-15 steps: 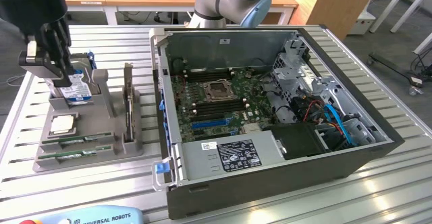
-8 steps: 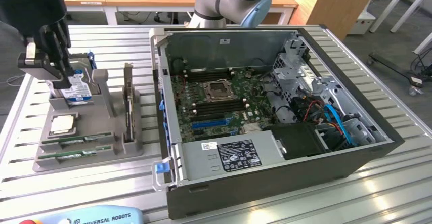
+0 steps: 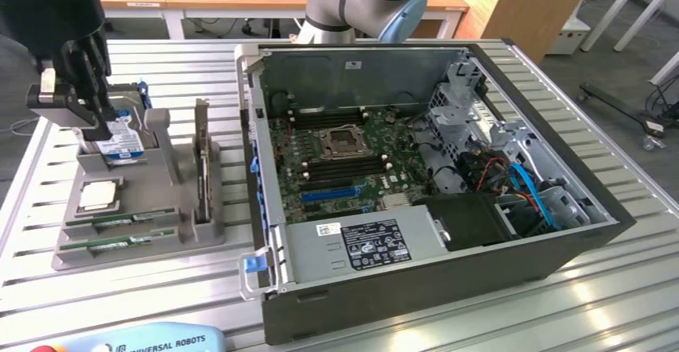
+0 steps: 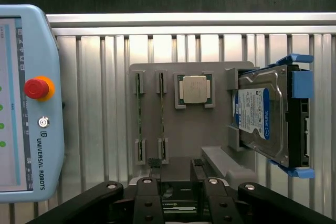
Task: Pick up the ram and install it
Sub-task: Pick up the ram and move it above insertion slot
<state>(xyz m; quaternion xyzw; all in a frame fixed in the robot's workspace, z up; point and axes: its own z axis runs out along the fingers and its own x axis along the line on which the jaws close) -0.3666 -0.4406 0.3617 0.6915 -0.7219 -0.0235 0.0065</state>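
In the exterior view the gripper hangs at about ten o'clock, over the hard drive that stands at the far end of the grey holder. Its jaws are apart and carry nothing. The ram sits on edge in a slot of the holder at about eight o'clock, with a second stick just beside it toward six o'clock. A processor chip lies between the sticks and the drive. The dark expansion card stands along the holder's three o'clock side, next to the open computer case. The case holds a motherboard with empty memory slots.

In the wrist view the gripper looks down on the holder, fingers spread and empty. The ram and the second stick stand parallel and close together, each seated in end clips. The processor chip is beside them and the hard drive lies beyond it. A teach pendant lies on the table, on the sticks' other side.

Judged from this, the pick is not yet made. The step calls for centring over one stick only and turning the jaws to span its thin faces. The sticks are so close that a finger could easily catch the neighbour. The lift should be straight up out of the clips.
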